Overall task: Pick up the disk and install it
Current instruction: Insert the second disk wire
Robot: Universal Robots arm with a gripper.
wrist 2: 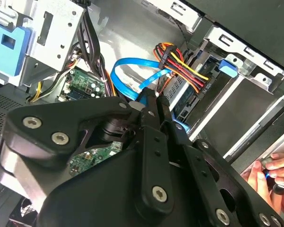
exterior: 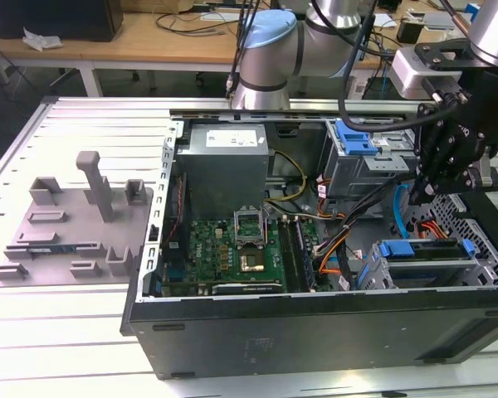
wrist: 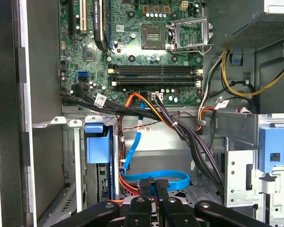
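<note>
Over the open black computer case's (exterior: 315, 332) front-corner drive cage, the black gripper (wrist: 154, 185) is seen clenched on the blue flat cable; the blue-bracketed silver disk (exterior: 423, 264) is seated beneath, long axis along the front edge.

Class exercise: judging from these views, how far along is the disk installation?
Apparently done: the disk sits in its bay in the computer case, blue bracket facing out. In hand: the blue flat cable; the claw is shut on it. Left: it cannot be told whether the disk is fully seated or cabled.
</note>
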